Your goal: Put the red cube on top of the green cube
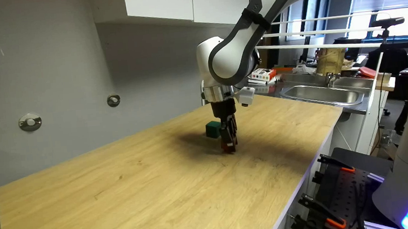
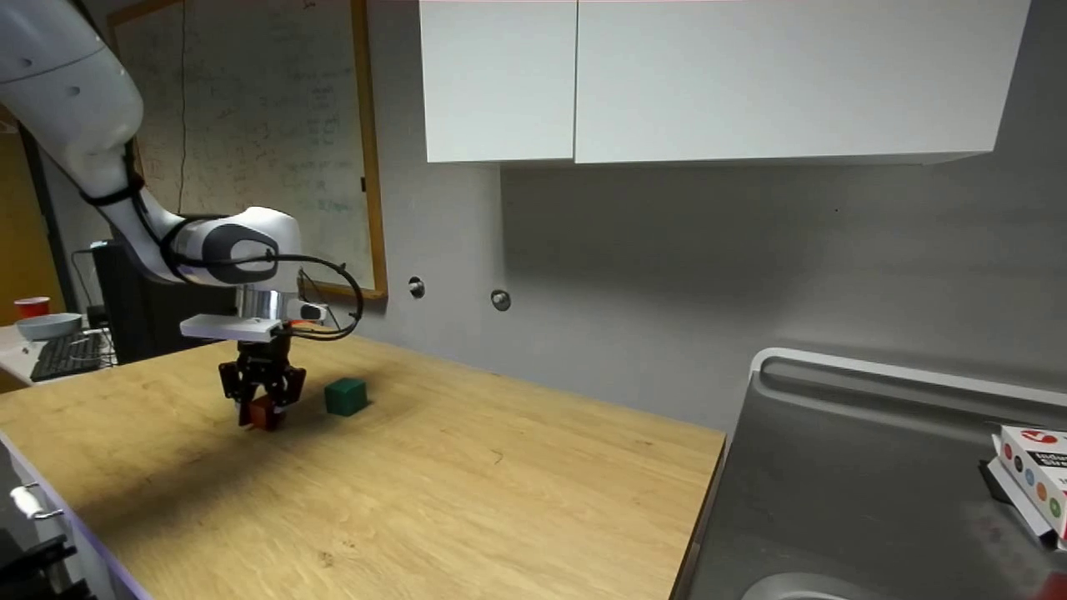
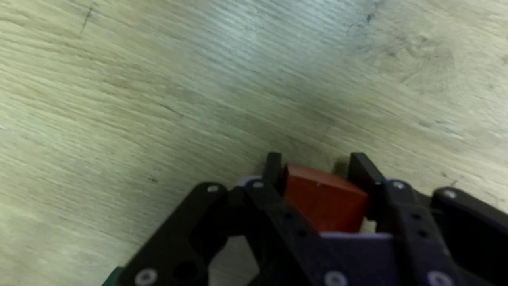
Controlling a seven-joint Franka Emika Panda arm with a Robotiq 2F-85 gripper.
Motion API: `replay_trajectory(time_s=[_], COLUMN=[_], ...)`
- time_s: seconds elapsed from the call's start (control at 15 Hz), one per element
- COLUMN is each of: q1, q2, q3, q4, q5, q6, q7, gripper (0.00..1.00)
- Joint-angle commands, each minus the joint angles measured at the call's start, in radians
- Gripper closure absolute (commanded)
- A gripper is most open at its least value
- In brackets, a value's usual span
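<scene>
Red plain-faced cube [image 3: 323, 198], material unclear, apparently rests on a pale wood-grain countertop [image 2: 467, 483] near a dark green cube [image 2: 345, 397]. A black two-fingered gripper [image 3: 317, 169] straddles it; I cannot tell whether it pinches. Likely light and stiff, it is best held squarely by opposite faces.

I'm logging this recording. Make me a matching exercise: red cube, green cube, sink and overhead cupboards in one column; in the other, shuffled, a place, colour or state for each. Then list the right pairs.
Column one
1. red cube
2. green cube
3. sink
4. overhead cupboards

Column two
A. metal, fitted with a tap
B. on the wood-toned tabletop, apart from the gripper
C. white, higher than the tabletop
D. between the fingers of the gripper

Pairs: 1-D; 2-B; 3-A; 4-C
</scene>
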Motion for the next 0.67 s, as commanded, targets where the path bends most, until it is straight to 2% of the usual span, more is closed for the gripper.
replay_trajectory(time_s=[0.0,0.6], q1=[-0.011,-0.038], q2=[-0.028,-0.051], q3=[-0.011,-0.034], q4=[0.041,0.172], q5=[-0.039,-0.071], q6=[-0.041,-0.09], q7=[0.017,0.015], gripper=[0.78,0.78])
